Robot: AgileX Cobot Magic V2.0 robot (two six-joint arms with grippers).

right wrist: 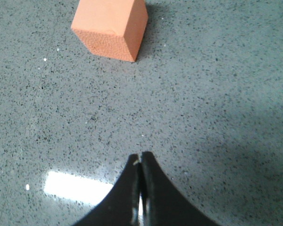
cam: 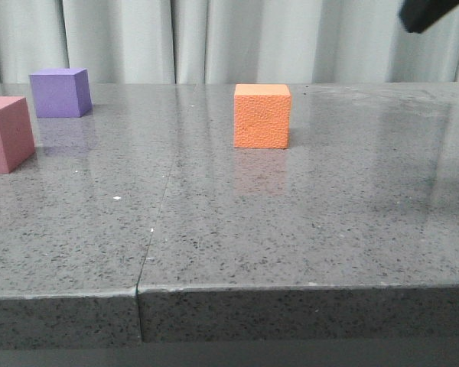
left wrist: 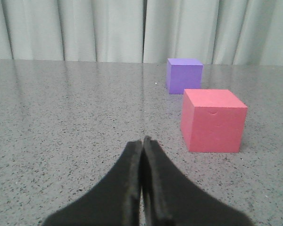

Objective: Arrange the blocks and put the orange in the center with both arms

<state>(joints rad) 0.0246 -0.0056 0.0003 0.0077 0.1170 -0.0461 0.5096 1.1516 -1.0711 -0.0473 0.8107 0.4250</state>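
Note:
The orange cube (cam: 262,115) stands alone near the middle of the grey stone table (cam: 291,222); it also shows in the right wrist view (right wrist: 111,27). The purple cube (cam: 59,92) sits at the far left, and the pink cube (cam: 6,134) is in front of it at the left edge. Both show in the left wrist view, purple (left wrist: 184,75) behind pink (left wrist: 212,120). My left gripper (left wrist: 142,139) is shut and empty, low over the table, beside the pink cube. My right gripper (right wrist: 141,154) is shut and empty, above the table short of the orange cube. Only a black part of the right arm (cam: 432,13) shows at the front view's top right.
A seam (cam: 149,252) runs through the tabletop left of the middle. A pale curtain (cam: 229,38) hangs behind the table. The table's front edge (cam: 291,294) is near the camera.

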